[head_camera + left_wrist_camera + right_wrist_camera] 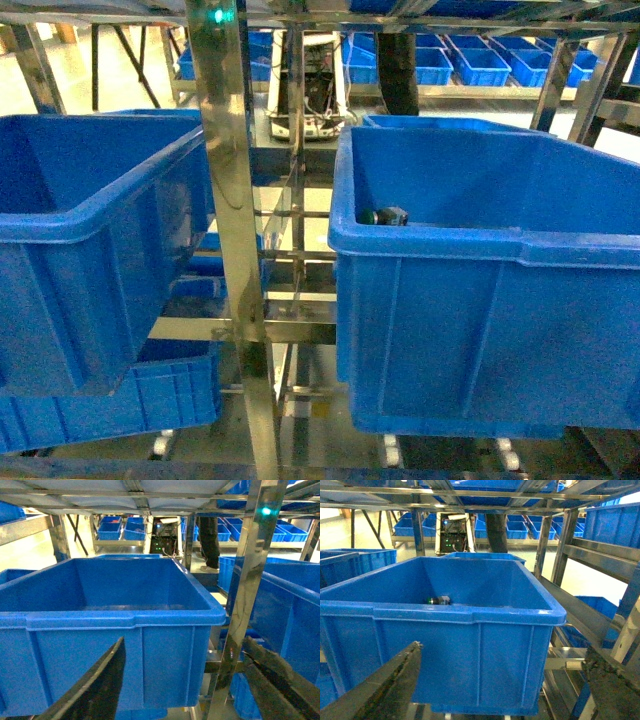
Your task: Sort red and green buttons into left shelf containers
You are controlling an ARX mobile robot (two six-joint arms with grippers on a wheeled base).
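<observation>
Two large blue crates stand on the shelf in the head view, one on the left (100, 215) and one on the right (480, 245). A green button (383, 216) lies inside the right crate at its back left; the right wrist view shows this green button (437, 600) too. No red button is in view. My left gripper (182, 642) is open and empty, facing the front wall of the left crate (115, 620). My right gripper (502, 650) is open and empty before the right crate (470, 614). Neither gripper shows in the head view.
A shiny steel upright (235, 200) stands between the two crates. Another blue crate (120, 400) sits on the lower level at left. Rows of small blue trays (480, 65) and a cabinet with wiring (310, 90) are on racks behind.
</observation>
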